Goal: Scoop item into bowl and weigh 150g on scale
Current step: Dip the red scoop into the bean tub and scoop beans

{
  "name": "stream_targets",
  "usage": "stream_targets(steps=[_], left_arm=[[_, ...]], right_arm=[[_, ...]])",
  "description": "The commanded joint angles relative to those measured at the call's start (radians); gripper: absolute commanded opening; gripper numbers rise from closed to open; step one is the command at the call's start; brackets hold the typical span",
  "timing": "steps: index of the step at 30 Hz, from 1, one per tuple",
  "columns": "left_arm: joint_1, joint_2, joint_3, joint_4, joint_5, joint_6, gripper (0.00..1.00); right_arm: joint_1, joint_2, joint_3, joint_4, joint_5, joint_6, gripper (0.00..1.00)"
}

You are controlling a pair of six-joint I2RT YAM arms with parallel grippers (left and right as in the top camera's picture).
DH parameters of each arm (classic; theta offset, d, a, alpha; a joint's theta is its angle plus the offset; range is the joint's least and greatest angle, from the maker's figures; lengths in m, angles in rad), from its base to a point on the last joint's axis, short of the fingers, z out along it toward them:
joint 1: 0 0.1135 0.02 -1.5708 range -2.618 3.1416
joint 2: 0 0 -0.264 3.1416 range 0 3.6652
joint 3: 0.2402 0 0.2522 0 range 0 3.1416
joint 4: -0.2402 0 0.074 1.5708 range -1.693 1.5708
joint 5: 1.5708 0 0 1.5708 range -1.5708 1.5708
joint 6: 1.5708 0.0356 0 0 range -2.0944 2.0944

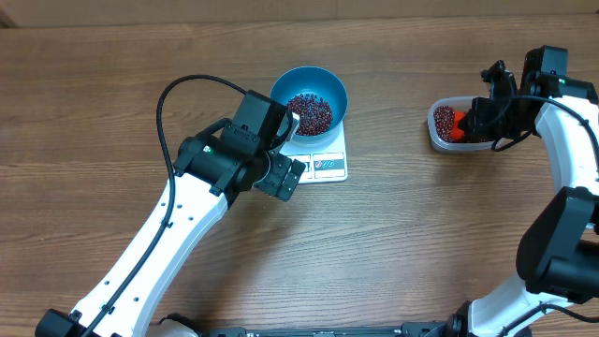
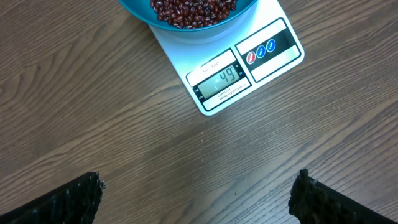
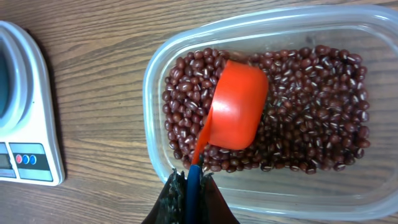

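Observation:
The blue bowl point(image 1: 310, 97) stands on the white scale point(image 1: 328, 165) with a layer of red-brown beans point(image 1: 309, 112) inside; the scale display point(image 2: 222, 79) is lit. My left gripper point(image 1: 285, 150) hovers wide open just left of the scale, its fingertips point(image 2: 81, 196) over bare wood. Over at the right, more beans point(image 3: 298, 118) fill a clear plastic tub point(image 3: 155, 74). An orange scoop point(image 3: 237, 112) lies upside down on them, and my right gripper point(image 3: 191, 186) is shut on its blue handle point(image 3: 193, 190) at the tub's near rim.
The tub point(image 1: 436, 129) sits at the right of the wooden table, about a hand's width from the scale. The left arm's black cable point(image 1: 178, 94) loops over the table left of the bowl.

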Motion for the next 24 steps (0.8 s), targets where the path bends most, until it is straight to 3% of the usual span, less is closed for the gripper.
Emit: stream_targets(steps=[1, 24], left_arm=[[0.000, -0.012, -0.004, 0.002, 0.011, 0.016, 1.00], [0.000, -0.012, -0.004, 0.002, 0.011, 0.016, 1.00]], right_arm=[[0.005, 0.004, -0.004, 0.001, -0.084, -0.022, 0.03], [-0.050, 0.007, -0.004, -0.020, -0.110, 0.039, 0.03]])
